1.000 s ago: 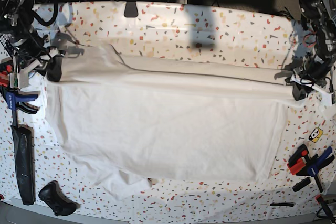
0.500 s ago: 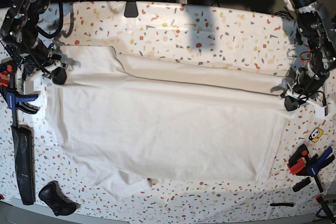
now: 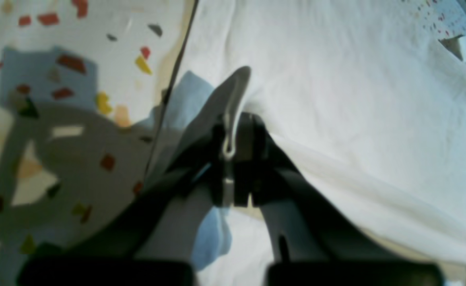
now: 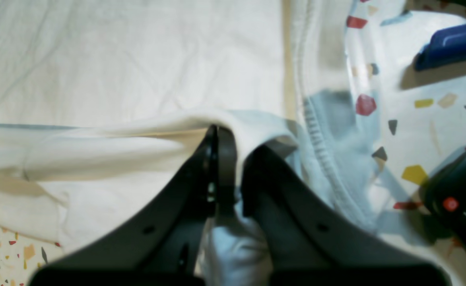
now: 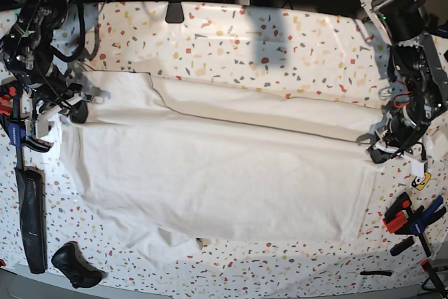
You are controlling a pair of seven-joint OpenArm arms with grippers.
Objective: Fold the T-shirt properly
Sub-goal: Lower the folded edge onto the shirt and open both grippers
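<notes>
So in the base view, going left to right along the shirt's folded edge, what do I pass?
Blue clamp → right gripper, shut on the cloth → T-shirt → left gripper, shut on the cloth → yellow sticker on the tabletop.

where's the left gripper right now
In the base view the left gripper is at the table's right edge, shut on the T-shirt at its right end, just above the yellow sticker and the orange and blue clamps.

"WORKPRO" on the blue clamp at the left, nothing else legible.
</notes>
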